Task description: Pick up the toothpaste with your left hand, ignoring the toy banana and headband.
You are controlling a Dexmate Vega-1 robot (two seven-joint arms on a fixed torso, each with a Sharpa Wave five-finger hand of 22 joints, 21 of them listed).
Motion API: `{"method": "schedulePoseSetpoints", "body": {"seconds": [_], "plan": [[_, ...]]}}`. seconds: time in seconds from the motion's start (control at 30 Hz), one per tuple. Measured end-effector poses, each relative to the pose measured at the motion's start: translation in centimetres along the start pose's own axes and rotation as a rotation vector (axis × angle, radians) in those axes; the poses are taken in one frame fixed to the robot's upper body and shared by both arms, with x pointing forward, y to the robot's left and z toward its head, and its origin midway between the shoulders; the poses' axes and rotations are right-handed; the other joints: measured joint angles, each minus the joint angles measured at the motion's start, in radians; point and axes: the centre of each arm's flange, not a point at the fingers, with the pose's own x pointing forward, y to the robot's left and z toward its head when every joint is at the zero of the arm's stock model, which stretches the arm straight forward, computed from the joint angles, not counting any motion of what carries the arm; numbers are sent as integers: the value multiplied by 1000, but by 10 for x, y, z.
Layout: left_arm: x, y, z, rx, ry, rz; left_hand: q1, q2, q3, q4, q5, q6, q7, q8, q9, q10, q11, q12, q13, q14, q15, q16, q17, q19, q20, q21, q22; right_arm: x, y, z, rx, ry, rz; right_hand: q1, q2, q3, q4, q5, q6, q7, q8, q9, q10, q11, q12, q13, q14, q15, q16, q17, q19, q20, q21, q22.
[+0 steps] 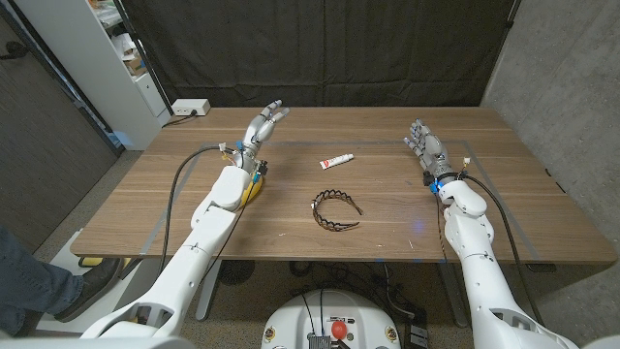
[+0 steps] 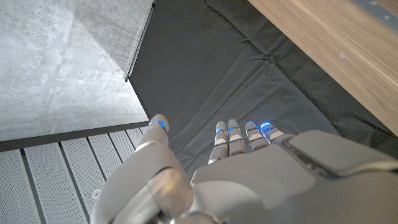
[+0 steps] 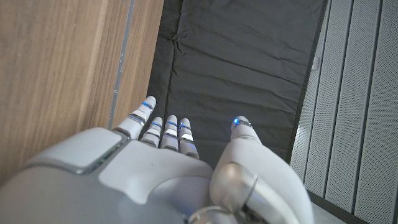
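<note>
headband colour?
Black, with a scalloped, wavy edge; the headband shows best in the head view, lying mid-table.

- Even, soft overhead light; the worktop is bright with a faint sheen and only weak shadows.
- The dark curtain behind stays dim.
- Head view is sharp, bending slightly at its edges.
- In the wrist views, the hands' near parts look soft; small blue lights glow on the fingertips.
</note>
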Motion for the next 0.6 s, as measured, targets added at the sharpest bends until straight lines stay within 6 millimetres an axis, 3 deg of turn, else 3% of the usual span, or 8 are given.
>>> {"method": "schedulePoseSetpoints", "body": {"seconds": [0.6], "plan": [[-1,-8,8,69,-17,-9,26,0,4,-4,4,14,-4,0,5,16,-5,0,0,8,0,0,0,-1,6,0,0,-5,2,0,5,-6,2,0,0,0,0,0,9,2,0,5,11,0,0,0,15,0,0,0,7,7,8,0]]}}
